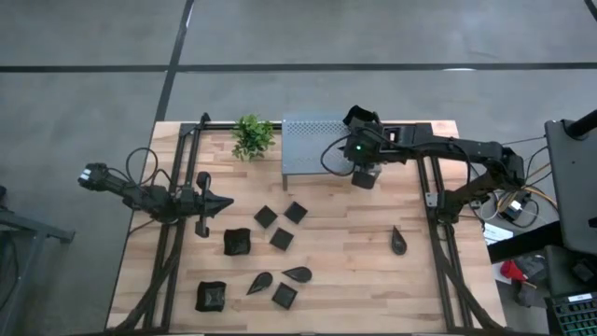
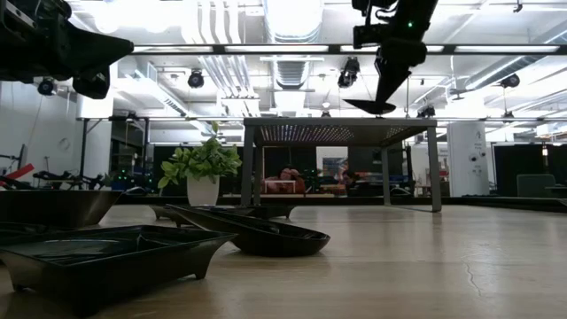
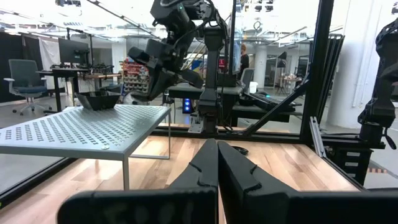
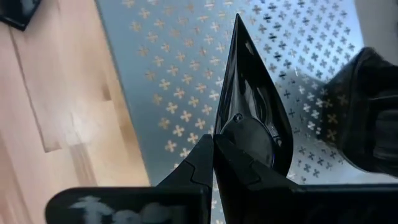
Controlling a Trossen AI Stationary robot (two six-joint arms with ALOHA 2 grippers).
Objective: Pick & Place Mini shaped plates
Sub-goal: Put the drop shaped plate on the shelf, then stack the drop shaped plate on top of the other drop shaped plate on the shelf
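— Two views disagree? From overhead the right gripper [image 1: 364, 175] hides its load.
— Its wrist view shows a black teardrop-shaped plate [image 4: 252, 118] pinched on edge between closed fingers, the grey perforated metal shelf [image 4: 186, 74] directly beneath.
— And the left gripper [image 1: 216, 200]?
— Closed on nothing, black dishes [image 1: 280, 238] just ahead.

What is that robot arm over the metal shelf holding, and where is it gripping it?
The right hand is shut on a teardrop-shaped black mini plate, pinching its rim at the rounded end, above the grey perforated shelf. The left hand holds nothing.
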